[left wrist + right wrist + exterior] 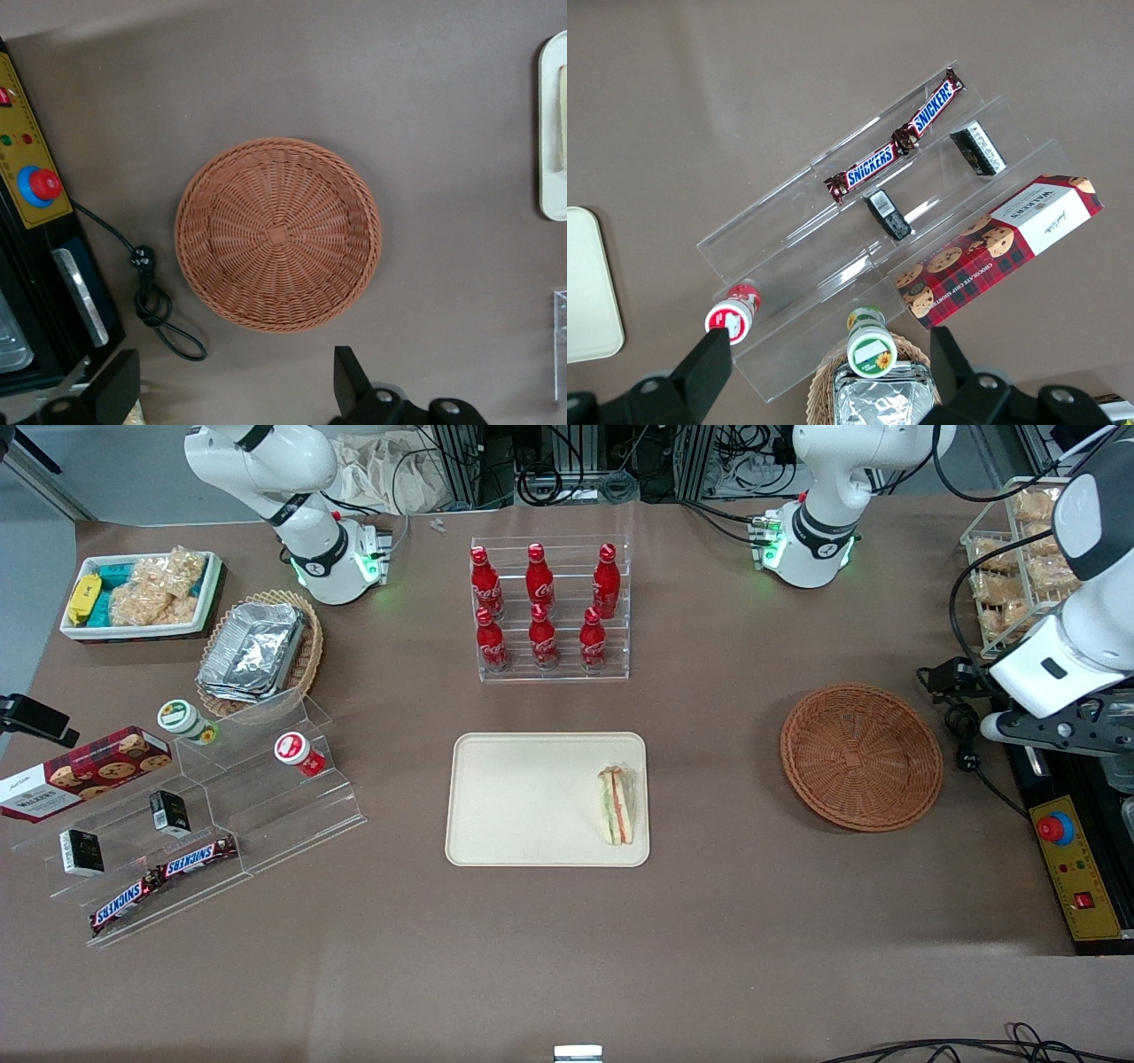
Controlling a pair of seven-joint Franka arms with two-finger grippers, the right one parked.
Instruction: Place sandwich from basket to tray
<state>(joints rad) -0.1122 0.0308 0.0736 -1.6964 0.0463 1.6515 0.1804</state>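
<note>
The sandwich (617, 805), a wrapped wedge with orange and green filling, lies on the cream tray (523, 802), at the tray's end nearest the basket. A sliver of its bread (563, 124) and the tray's rim (544, 133) also show in the left wrist view. The reddish-brown wicker basket (860, 755) (277, 234) stands with nothing in it, toward the working arm's end of the table. My left gripper (235, 390) (1067, 728) hangs high above the table's edge beside the basket. It is open, with nothing between its black fingers (353, 379).
A yellow control box with a red stop button (1054, 828) (40, 186) and a looped black cable (155, 305) lie beside the basket. A rack of cola bottles (542, 607) stands farther from the camera than the tray. An acrylic snack stand (190, 815) is toward the parked arm's end.
</note>
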